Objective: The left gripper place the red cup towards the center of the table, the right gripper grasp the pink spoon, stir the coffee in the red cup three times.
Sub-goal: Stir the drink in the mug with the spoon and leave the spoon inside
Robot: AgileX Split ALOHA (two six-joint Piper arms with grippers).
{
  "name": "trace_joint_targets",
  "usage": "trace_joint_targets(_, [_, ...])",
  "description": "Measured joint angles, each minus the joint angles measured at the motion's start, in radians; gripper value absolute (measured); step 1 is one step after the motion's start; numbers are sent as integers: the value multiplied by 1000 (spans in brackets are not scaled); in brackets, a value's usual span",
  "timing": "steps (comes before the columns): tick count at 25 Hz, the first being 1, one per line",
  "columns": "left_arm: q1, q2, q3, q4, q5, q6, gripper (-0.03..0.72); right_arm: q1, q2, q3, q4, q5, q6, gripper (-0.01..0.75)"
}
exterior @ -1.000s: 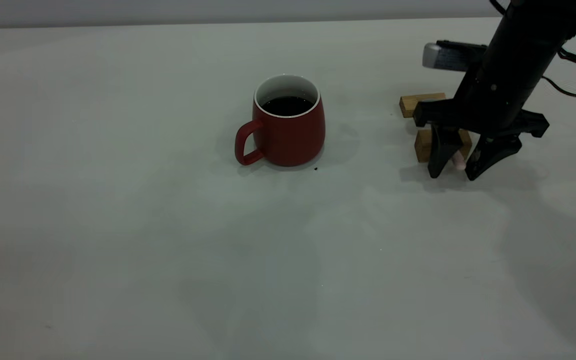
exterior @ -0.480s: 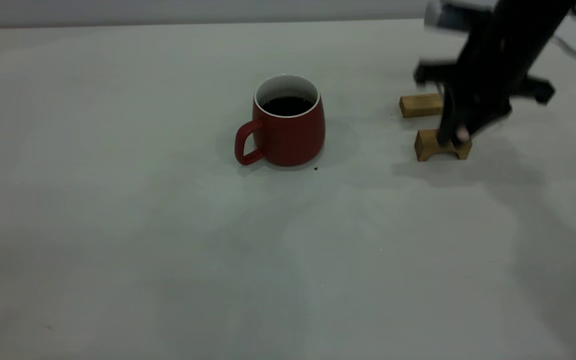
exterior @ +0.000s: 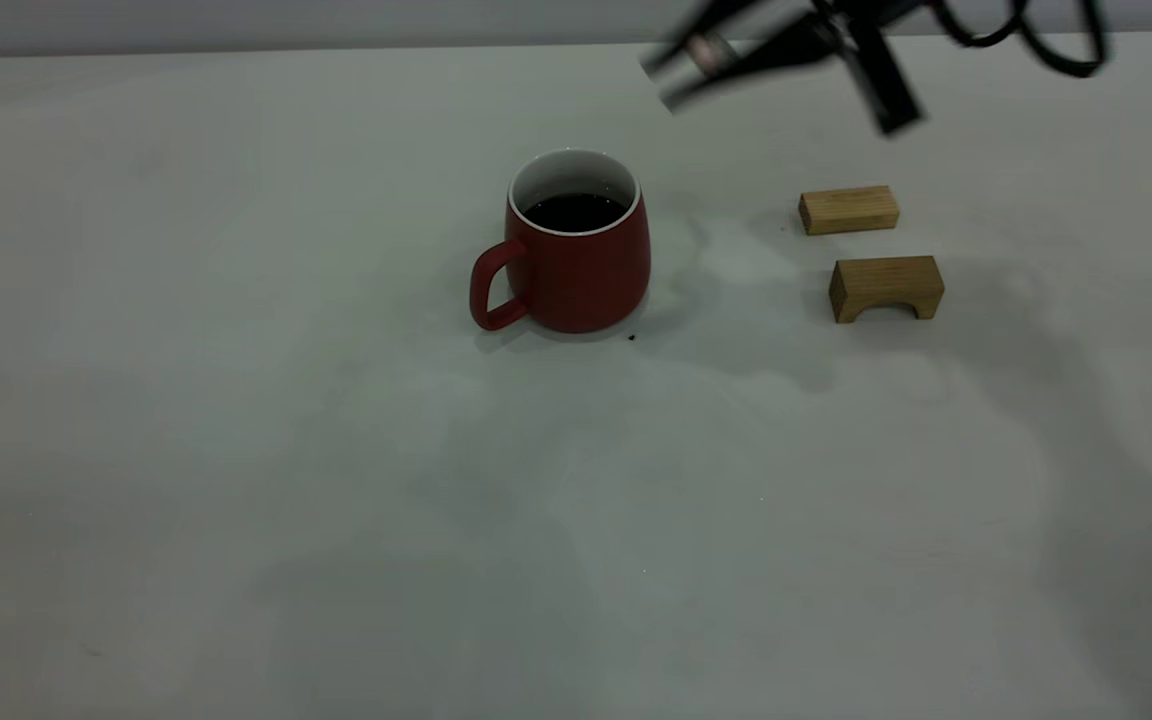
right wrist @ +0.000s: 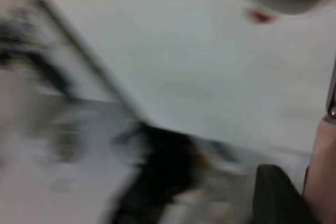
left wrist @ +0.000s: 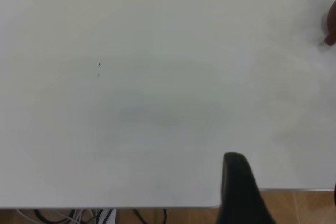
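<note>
I'm seeing dim, even light; soft shadows are pooling on the table (exterior: 236, 500), and the right gripper (exterior: 706, 60) is smearing with motion blur.

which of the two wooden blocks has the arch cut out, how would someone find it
Start at the red cup near the middle of the table; two wooden blocks lie apart from it, toward the right arm's side. The arched block is the one nearer the camera, with a notch under it, unlike the plain block.

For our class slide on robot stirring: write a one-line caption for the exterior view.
Right gripper carries the pink spoon above the table toward the red cup of coffee.
</note>
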Motion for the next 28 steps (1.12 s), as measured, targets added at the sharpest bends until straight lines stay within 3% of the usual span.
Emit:
trace_joint_targets(3, [0, 0, 0, 0, 0, 0, 500, 12, 33, 0, 253, -1, 11, 122])
trace_joint_targets(6, [0, 0, 0, 0, 0, 0, 500, 34, 50, -11, 361, -22, 90, 122])
trace_joint_targets(15, [0, 0, 0, 0, 0, 0, 500, 137, 52, -33, 382, -68, 543, 122])
trace_joint_targets(20, [0, 0, 0, 0, 0, 0, 500, 182, 72, -118, 382, -111, 598, 122])
trace_joint_targets(28, [0, 0, 0, 0, 0, 0, 500, 164, 194, -199, 385, -102, 624, 122])
